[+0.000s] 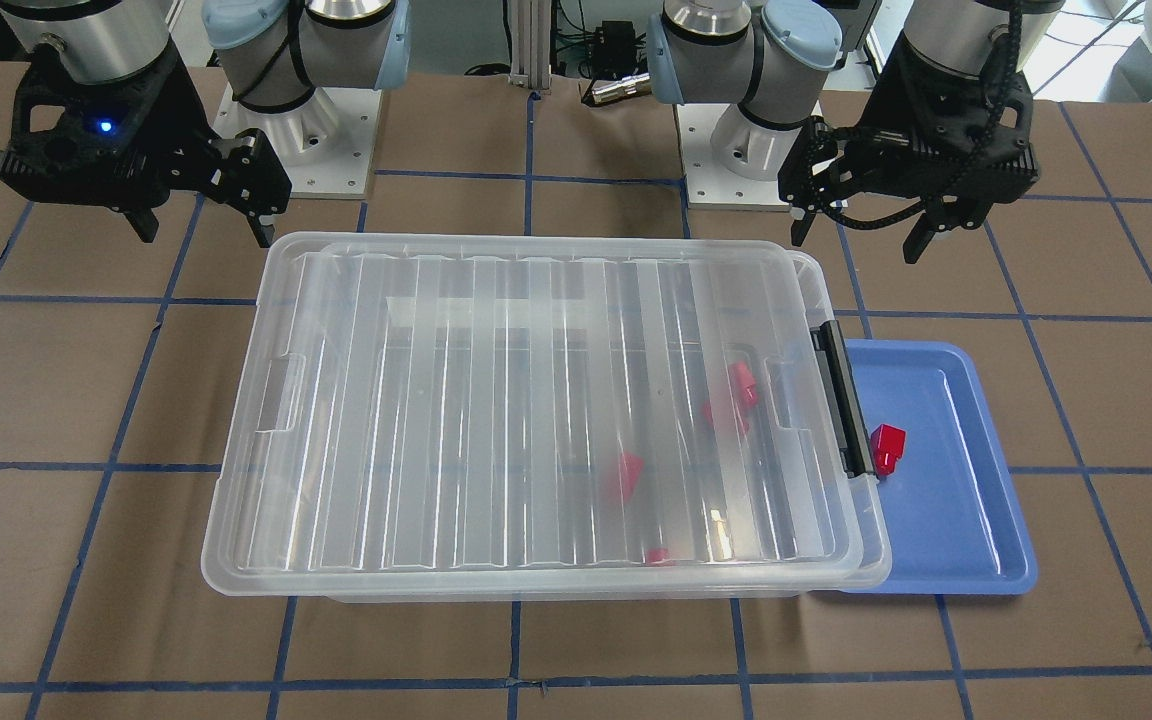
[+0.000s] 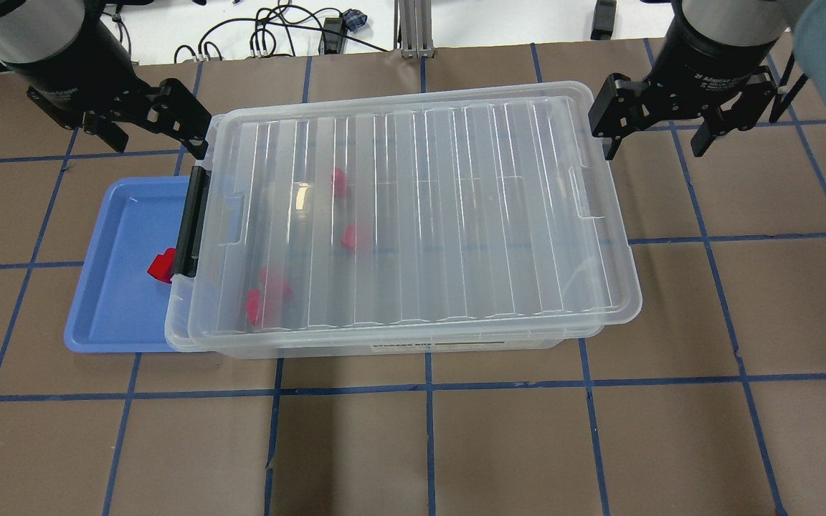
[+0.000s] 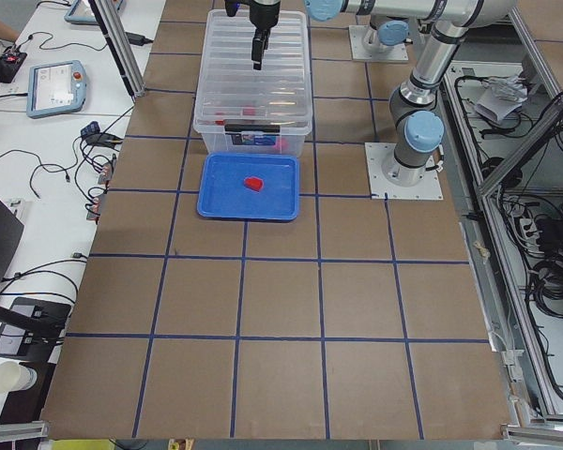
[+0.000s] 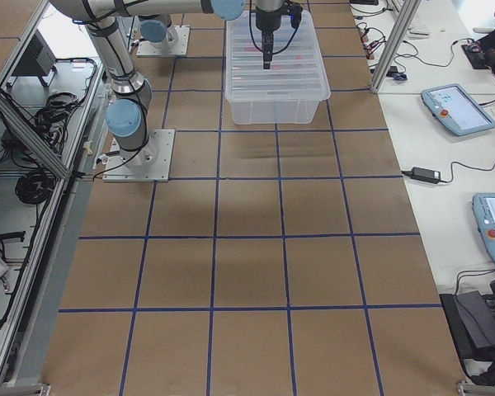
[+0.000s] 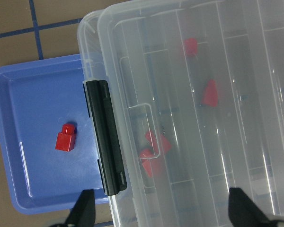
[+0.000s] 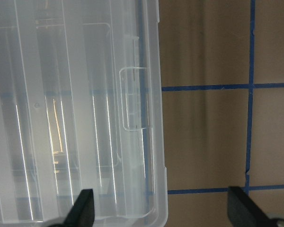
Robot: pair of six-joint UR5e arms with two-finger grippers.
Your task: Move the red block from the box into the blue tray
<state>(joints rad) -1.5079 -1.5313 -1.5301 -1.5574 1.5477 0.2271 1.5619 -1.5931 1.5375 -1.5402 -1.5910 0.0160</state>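
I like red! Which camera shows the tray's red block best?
Left wrist: the red block shows whole and close. Front and overhead show it small beside the latch; left side, tiny; others miss it.

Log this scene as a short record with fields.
red block: one, lying in the blue tray, not gripped
blue tray: beside the box, at its latch end
box: lid on, other red blocks inside
left gripper: open, empty, above the latch end
right gripper: open, empty, above the opposite end
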